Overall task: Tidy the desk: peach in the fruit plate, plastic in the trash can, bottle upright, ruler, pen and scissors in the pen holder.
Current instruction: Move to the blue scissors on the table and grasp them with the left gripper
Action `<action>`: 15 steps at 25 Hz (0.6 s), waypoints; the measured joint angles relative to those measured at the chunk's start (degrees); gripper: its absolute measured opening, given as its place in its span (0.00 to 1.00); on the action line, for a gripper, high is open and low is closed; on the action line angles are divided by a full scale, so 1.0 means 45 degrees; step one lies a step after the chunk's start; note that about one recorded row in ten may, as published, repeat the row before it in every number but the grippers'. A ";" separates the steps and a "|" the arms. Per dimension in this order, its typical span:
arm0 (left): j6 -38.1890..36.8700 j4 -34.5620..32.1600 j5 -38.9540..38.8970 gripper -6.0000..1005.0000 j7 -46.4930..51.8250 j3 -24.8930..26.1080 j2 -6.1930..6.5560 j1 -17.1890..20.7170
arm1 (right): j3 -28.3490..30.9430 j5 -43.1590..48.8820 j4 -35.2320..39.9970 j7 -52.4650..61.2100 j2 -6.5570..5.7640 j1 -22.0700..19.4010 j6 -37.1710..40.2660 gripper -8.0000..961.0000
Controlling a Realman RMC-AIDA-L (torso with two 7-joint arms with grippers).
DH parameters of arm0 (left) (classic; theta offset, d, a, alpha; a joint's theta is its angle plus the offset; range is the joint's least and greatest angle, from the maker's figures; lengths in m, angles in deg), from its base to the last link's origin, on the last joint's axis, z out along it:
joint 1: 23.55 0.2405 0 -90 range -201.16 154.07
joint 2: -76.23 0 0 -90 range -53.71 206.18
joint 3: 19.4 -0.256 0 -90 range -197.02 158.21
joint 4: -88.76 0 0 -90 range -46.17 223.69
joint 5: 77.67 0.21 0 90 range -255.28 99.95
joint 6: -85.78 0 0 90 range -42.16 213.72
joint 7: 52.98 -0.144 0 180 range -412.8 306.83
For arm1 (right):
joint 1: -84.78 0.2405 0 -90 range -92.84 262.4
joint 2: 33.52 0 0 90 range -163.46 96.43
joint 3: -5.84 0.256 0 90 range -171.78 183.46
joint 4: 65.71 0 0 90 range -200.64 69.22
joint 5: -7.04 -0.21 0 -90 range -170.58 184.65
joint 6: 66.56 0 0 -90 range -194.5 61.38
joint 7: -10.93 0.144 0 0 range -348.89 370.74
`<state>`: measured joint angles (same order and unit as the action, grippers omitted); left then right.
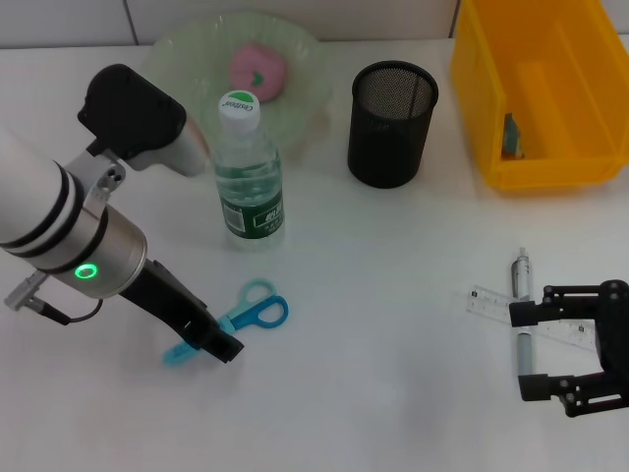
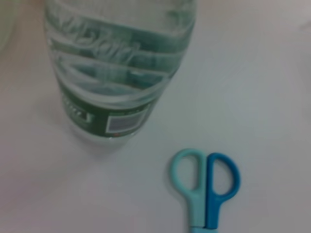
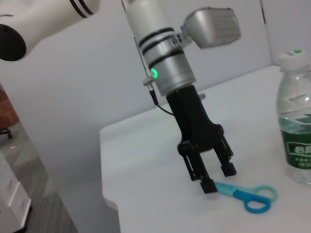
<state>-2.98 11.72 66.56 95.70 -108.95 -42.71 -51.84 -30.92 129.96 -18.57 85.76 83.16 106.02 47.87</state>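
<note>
Reaching down to the counter (image 1: 393, 374), the left gripper (image 1: 211, 342) stood over the blade end of the blue scissors (image 1: 241, 317), its fingers (image 3: 208, 185) spread apart, one tip touching the blades and the other set just beside them. The scissors lay flat with their handle loops pointing toward the bottle (image 1: 249, 177), which stood upright just behind them, white cap on top. Behind the bottle sat the pale green fruit plate (image 1: 305, 59) with the pink peach (image 1: 258, 69) in it. The black mesh pen holder (image 1: 391, 123) stood to the right of the plate, and the yellow bin (image 1: 550, 162) was farther right, with a small scrap lying inside.

The right gripper (image 1: 536, 349) hovered near the counter's right front, its fingers open above the pen (image 1: 521, 295), spaced along its length. The pen lay across the clear ruler (image 1: 491, 300), the two touching.
</note>
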 joint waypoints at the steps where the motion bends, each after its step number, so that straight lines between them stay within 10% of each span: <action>1: 0.0087 -0.0031 0.0222 0.73 0.0170 -0.0229 -0.0011 -0.0001 | -0.0006 0.0000 -0.0104 -0.0068 0.0009 0.0045 0.0000 0.81; 15: 0.0410 -0.0179 0.0786 0.69 0.0749 -0.1049 -0.0012 0.0182 | 0.0031 0.0084 -0.0742 -0.0293 -0.0059 0.0308 -0.0096 0.81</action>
<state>-1.14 10.92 70.10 99.07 -113.68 -42.76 -51.03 -30.78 130.34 -21.90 84.44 82.89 107.41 47.44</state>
